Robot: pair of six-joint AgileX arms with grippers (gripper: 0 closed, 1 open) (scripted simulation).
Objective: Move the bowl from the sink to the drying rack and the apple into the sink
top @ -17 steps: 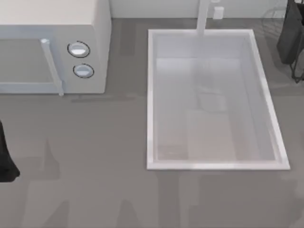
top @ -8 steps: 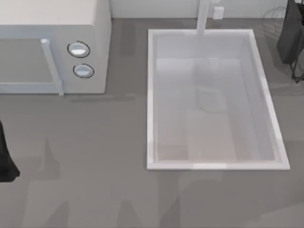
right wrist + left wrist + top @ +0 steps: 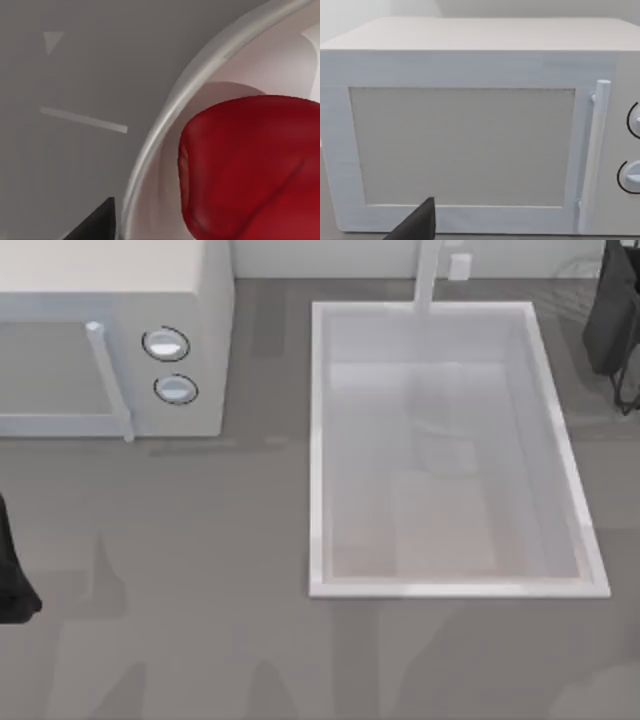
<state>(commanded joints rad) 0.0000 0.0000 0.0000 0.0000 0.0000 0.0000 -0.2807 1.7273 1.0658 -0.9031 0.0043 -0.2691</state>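
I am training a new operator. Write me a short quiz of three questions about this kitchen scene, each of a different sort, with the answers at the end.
1. True or false: a blue bowl lies in the sink.
2. Which camera looks at the apple from close by? A. the top view. B. the right wrist view. C. the left wrist view.
3. How many round knobs does the microwave have on its front?

Key: 1. False, nothing lies in the basin. 2. B; the apple rests in a white round dish there. 3. Two.
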